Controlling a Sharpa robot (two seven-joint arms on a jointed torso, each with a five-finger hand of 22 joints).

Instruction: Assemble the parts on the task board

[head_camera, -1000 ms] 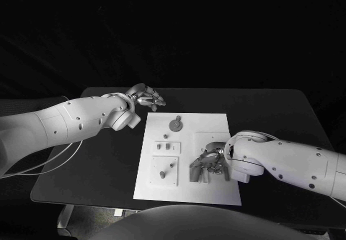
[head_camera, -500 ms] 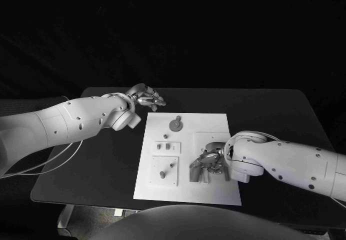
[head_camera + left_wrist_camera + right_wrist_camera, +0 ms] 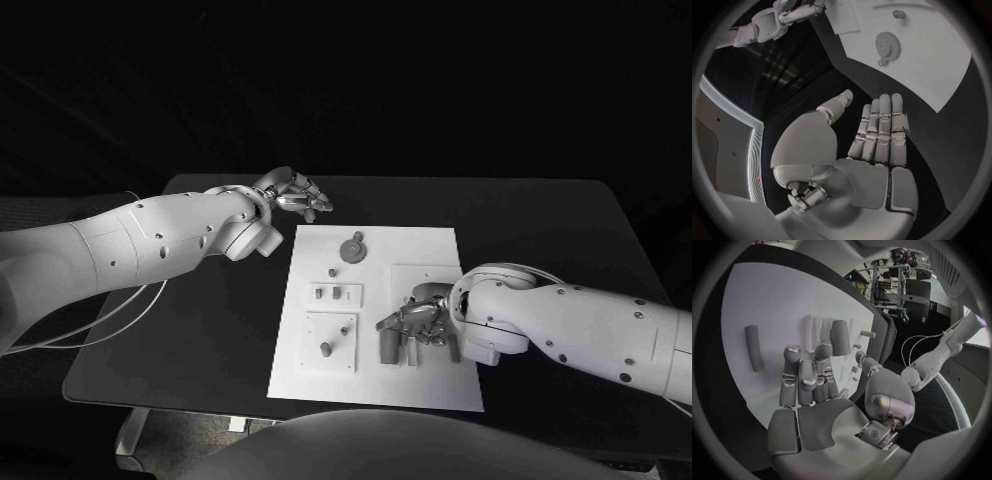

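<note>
Your right hand [image 3: 418, 328] sits over the task board's [image 3: 433, 245] near right part, fingers loosely curled, holding nothing, a grey cylinder part [image 3: 752, 347] lying just beside it. Your left hand [image 3: 293, 194] hovers off the board's far left corner, fingers straight, empty.

left hand [image 3: 293, 192]: 11 o'clock, fingers straight, holding nothing | right hand [image 3: 415, 325]: 5 o'clock, fingers extended downward, holding nothing
</note>
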